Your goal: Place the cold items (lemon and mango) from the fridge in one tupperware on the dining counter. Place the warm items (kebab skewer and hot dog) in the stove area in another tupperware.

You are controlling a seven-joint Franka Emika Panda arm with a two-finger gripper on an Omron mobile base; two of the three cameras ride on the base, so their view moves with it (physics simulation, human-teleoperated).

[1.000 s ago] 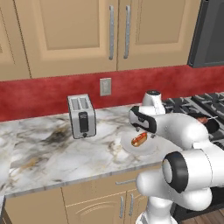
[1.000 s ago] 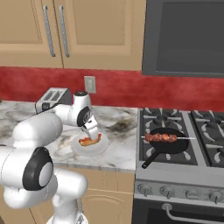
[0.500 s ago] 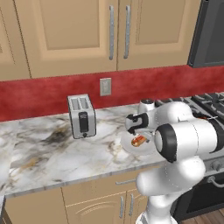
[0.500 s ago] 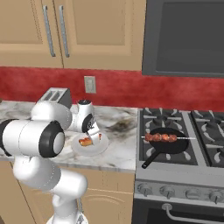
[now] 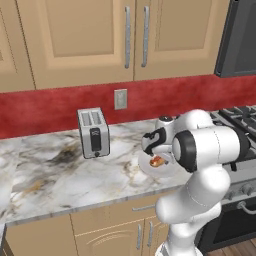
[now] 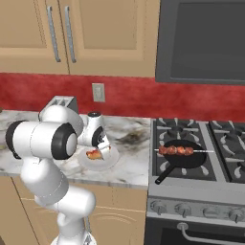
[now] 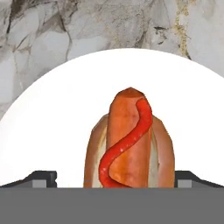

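Marble surface (image 5: 60,175) carries a white plate (image 7: 52,131) directly under the hand (image 7: 112,177). Its fingers (image 7: 41,178) stand spread wide, ungripping, flanking the hot dog (image 7: 129,140) lying on the plate between them.

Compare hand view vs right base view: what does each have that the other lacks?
Hand view alone: the red sauce squiggle along the hot dog, with the end effector open, a fingertip on either side of it. Right base view alone: the kebab in a black pan on the stove, the toaster, the wall outlet, the cabinets. Both: the hot dog on its white plate on the marble counter.
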